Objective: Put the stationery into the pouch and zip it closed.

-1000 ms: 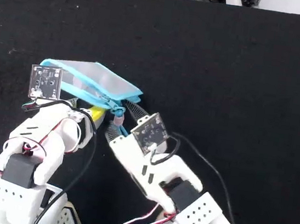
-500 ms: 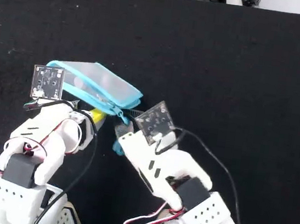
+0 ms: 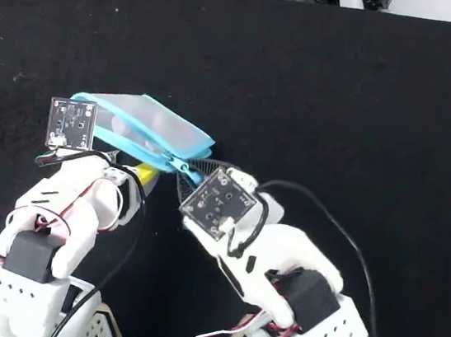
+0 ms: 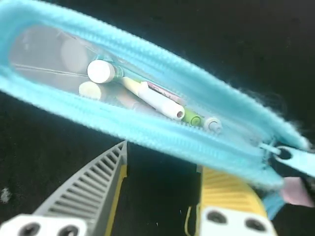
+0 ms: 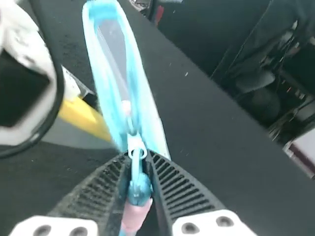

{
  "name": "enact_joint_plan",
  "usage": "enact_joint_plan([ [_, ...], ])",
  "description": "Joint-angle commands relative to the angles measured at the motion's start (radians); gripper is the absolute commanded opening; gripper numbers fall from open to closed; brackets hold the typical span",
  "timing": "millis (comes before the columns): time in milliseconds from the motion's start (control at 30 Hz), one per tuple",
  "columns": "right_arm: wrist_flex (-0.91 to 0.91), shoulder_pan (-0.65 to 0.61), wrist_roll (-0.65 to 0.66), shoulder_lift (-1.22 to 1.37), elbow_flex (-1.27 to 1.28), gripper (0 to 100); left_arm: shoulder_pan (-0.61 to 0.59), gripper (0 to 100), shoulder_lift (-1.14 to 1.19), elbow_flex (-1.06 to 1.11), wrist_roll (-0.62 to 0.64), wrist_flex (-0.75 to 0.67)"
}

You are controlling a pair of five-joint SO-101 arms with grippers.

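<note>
step in hand: closing the zip. loading looks complete, as the stationery (image 4: 157,101), several pens and markers, lies lengthwise inside the pouch (image 3: 151,130).

location: the pouch sits on the black table (image 3: 343,93) in front of both arms, tilted, with its mouth turned toward the left arm.

zip: the mouth gapes along almost its full length. the slider (image 5: 135,153) is parked at the end nearest the right arm.

right gripper (image 5: 135,162): jaws pressed together on the zipper pull (image 5: 134,189), a blue tab with a pink end, pinched between the ribbed pads.

left gripper (image 4: 162,160): jaws stand well apart, one grey finger and one yellow, their tips at the near lip of the pouch. whether they bear on the fabric cannot be told.

next move, in my judgement: the right arm must draw the slider along the teeth toward the far end, keeping the pull in line with the zip. the left arm needs a firm hold on the pouch, or the whole thing will slide along with the pull.
</note>
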Motion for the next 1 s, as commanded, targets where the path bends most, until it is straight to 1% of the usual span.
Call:
enact_joint_plan([
  [0,-0.051,-0.005,0.038,0.012,-0.064,1.7,-0.004,24,-0.006,-0.059,-0.011,0.003],
  [100,-0.169,0.002,0.038,0.012,0.007,1.7,-0.004,24,-0.006,-0.058,-0.011,0.003],
  [267,-0.390,0.055,0.040,0.010,0.156,1.7,-0.004,24,-0.006,-0.058,-0.011,0.003],
  [400,-0.497,0.071,0.040,0.010,0.236,1.7,-0.005,24,-0.006,-0.058,-0.011,0.003],
  [467,-0.508,0.057,0.040,0.010,0.252,1.7,-0.005,24,-0.006,-0.058,-0.011,0.003],
  [667,-0.503,-0.035,0.040,0.010,0.255,1.7,-0.005,24,-0.006,-0.058,-0.011,0.003],
  [833,-0.494,-0.074,0.038,0.010,0.232,1.7,-0.005,24,-0.006,-0.058,-0.011,0.003],
  [967,-0.437,-0.092,0.037,0.010,0.186,1.7,-0.059,24,-0.006,-0.067,-0.011,0.003],
])
